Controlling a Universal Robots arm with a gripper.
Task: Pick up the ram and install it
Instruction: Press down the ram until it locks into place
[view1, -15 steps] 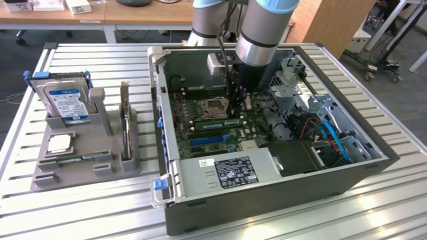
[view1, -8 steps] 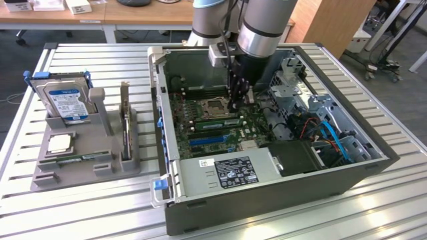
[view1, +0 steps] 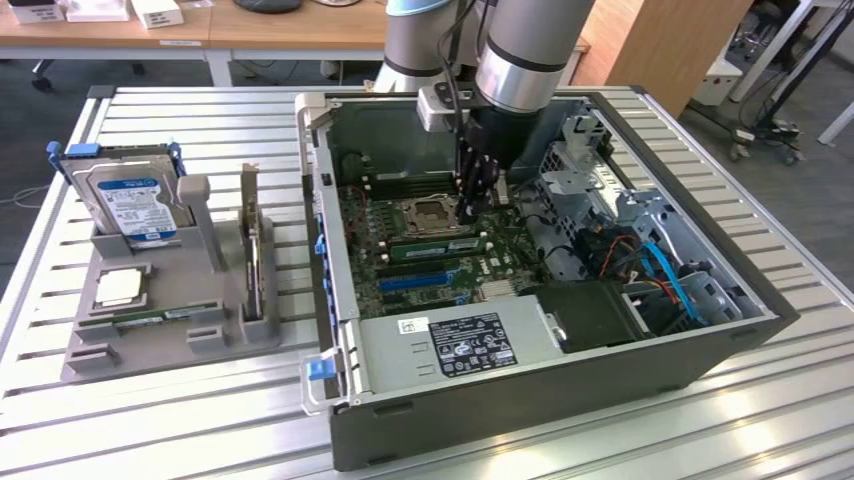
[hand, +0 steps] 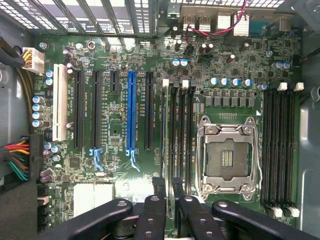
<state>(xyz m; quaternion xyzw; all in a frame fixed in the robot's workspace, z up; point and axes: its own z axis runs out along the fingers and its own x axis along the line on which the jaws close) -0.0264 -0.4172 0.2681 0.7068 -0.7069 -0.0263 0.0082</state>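
Hand (view1: 474, 216) low inside open computer case (view1: 534, 400), right over ram (view1: 434, 241) standing in motherboard slot beside processor socket (view1: 430, 212), cannot tell whether clamped or loose, grey tray (view1: 160, 345) on tabletop (view1: 200, 120) holding hard drive (view1: 134, 205)

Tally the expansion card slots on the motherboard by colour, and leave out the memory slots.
White slot: 1
Black slots: 4
Blue slot: 1
Total: 6
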